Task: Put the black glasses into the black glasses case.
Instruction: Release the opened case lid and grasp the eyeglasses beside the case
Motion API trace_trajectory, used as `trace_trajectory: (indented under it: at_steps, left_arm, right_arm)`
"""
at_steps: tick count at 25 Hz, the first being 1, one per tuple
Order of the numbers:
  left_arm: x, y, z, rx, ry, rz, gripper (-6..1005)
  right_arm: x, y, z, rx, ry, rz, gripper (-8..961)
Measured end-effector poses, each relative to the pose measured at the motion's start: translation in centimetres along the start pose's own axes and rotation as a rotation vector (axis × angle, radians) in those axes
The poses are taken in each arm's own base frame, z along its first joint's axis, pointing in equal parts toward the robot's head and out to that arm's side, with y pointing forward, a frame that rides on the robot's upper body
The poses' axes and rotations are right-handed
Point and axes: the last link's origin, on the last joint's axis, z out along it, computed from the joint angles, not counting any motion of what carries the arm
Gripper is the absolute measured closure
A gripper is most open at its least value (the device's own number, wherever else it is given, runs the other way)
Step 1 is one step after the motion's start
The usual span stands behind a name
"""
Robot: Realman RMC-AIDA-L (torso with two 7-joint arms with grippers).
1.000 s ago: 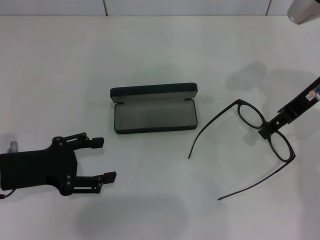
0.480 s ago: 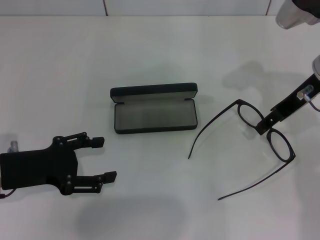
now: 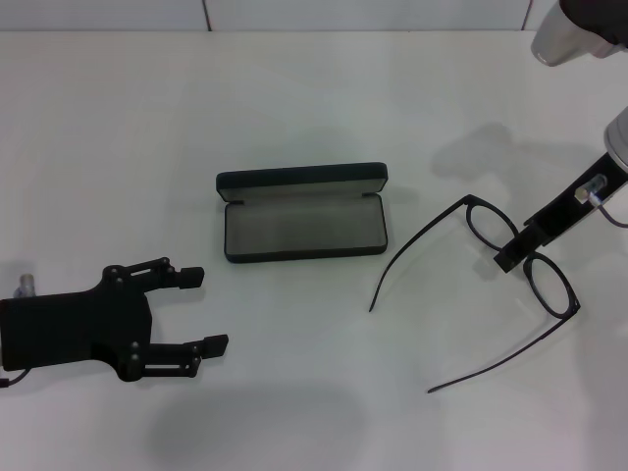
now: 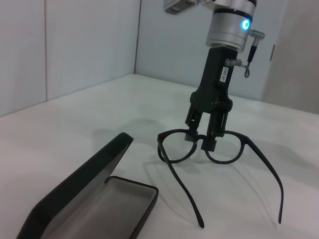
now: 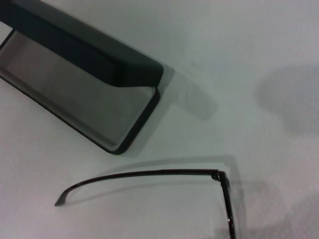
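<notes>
The thin black-framed glasses with two rounded clear lenses (image 3: 515, 258) lay on the white worktop (image 3: 324, 108), just to the right of the matte black rectangular glasses case with grey felt lining (image 3: 302, 224). Both temple arms were unfolded and swept toward the robot, so the frame front stood up off the surface, as the left wrist view showed.

The right gripper (image 3: 514, 253) came down from the far right corner and stood at the bridge between the two lenses. In the left wrist view its jaws straddled the bridge but were open, not clenched on it. The bridge seemed a sensible hold: it is the stiffest, most central part, keeps the pads off the lenses, and leaves the frame balanced for carrying.

The case sat with its lid hinged back on the far side and its lined tray facing up, ready to receive the glasses.

The left gripper (image 3: 201, 311) rested idle near the worktop's near left edge, jaws released and holding nothing.
</notes>
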Motion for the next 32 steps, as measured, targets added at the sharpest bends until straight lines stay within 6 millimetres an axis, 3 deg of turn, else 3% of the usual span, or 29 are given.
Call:
trace_trajectory:
  at_steps: [2, 13, 23, 32]
  left_arm:
    - [0.00, -0.01, 0.00, 0.001, 0.000, 0.000, 119]
    - [-0.14, -0.06, -0.08, 0.010, -0.005, -0.001, 120]
    - [-0.11, -0.11, -0.06, 0.011, -0.005, -0.002, 122]
    - [-0.17, -0.05, -0.11, 0.013, -0.004, -0.007, 123]
  right_arm:
    - [0.03, 0.07, 0.10, 0.004, 0.006, -0.009, 208]
    - [-0.06, 0.87, 0.30, 0.037, 0.029, -0.088, 425]
    - [0.09, 0.83, 0.31, 0.034, 0.025, -0.084, 861]
    - [0.35, 0.93, -0.36, 0.024, 0.011, -0.094, 867]
